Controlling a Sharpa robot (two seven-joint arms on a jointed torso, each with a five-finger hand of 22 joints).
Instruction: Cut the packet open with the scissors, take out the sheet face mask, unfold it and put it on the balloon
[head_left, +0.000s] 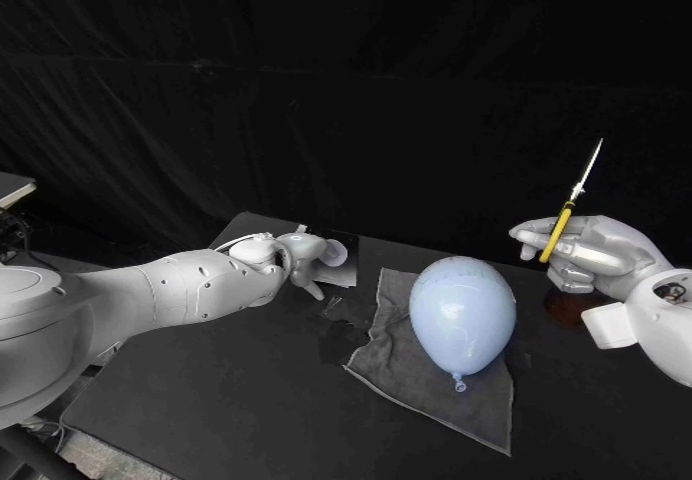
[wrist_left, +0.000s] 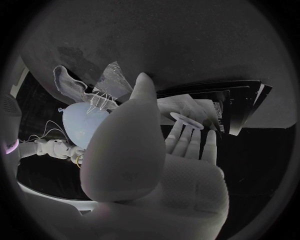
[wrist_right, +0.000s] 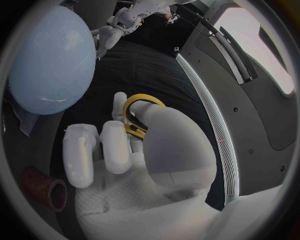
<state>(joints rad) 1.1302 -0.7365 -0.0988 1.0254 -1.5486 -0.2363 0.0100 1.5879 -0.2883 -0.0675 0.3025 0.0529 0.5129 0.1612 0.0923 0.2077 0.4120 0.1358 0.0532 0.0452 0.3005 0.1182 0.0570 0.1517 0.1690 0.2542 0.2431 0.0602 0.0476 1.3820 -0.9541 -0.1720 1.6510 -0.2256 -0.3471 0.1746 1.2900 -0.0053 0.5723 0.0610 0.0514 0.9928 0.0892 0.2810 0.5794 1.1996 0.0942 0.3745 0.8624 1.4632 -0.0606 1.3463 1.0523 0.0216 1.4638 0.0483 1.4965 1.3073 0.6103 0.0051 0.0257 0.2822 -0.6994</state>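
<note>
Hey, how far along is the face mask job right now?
Done: the right robot hand holds the scissors, blades raised. In hand: the left robot hand is at a pale packet; whether it grips it, or whether it is cut, I cannot tell. Left: taking out, unfolding and placing the mask; the balloon lies bare on the grey cloth.

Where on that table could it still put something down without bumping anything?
The near-left table, between the left arm and the cloth, is bare. Crowded: the far corner, where the left hand is at the packet, and the balloon on the cloth.
</note>
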